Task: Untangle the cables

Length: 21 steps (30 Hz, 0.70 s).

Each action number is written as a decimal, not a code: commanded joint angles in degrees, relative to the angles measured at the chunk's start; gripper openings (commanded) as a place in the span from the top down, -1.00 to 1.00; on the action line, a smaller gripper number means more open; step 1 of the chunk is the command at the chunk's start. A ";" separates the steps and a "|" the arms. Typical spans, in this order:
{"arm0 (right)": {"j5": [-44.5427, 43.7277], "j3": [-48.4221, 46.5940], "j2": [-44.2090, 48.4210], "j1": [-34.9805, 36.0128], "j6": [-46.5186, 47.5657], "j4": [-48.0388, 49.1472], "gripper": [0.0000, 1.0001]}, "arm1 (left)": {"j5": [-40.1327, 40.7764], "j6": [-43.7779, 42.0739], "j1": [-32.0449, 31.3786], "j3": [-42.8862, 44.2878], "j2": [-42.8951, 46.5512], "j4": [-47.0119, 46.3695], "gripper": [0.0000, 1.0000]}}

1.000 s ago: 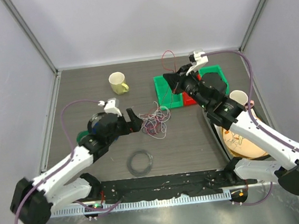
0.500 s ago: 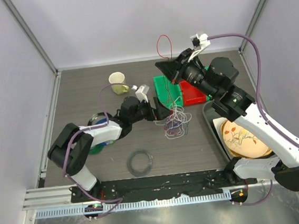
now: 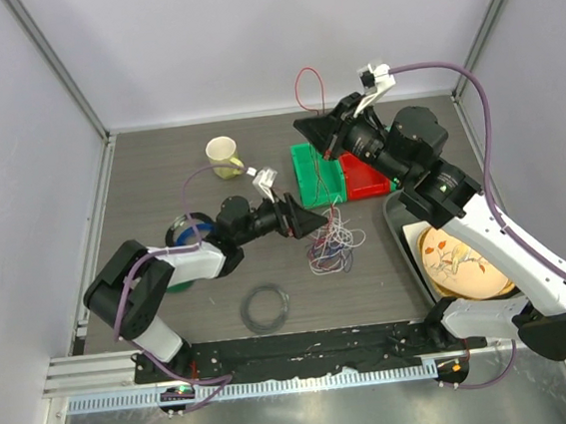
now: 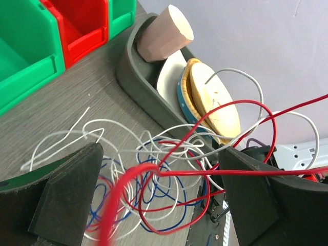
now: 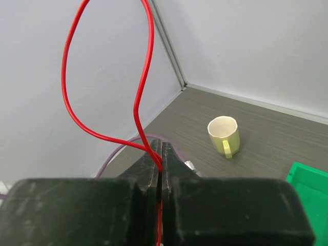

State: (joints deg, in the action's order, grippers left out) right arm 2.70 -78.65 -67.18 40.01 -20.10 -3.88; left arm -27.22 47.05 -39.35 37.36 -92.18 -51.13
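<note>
Two arms on one tangle. The right gripper [image 5: 160, 154] is clamped on the red cable [image 5: 136, 105], held high over the green bins [image 3: 309, 172], with a loop standing above the jaws. The left gripper [image 3: 307, 220] is spread wide and holds nothing, low beside the cables [image 3: 329, 250] heaped on the table [image 3: 158, 164] between the bins and the dark coiled ring [image 3: 266, 308].

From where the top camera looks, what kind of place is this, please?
Most likely a robot test booth in a lab, not a home: plain panel walls box in a table, and props such as a mug, plastic bins and tangled cables are laid out for two arms.
</note>
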 commanded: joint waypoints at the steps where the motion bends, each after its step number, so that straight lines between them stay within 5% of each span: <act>1: 4.33 -2.12 0.38 0.16 -2.22 4.57 0.98 | -1.07 -2.22 -2.04 4.81 -2.20 -1.25 -0.99; 21: 1.79 1.22 1.78 0.16 -6.97 10.21 0.98 | 1.55 -0.47 -9.07 15.98 -14.43 -0.82 -0.88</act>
State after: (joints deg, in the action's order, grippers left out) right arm 5.93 -77.91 -67.37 40.01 -26.06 3.03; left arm -27.00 46.24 -47.99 51.18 -105.78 -50.35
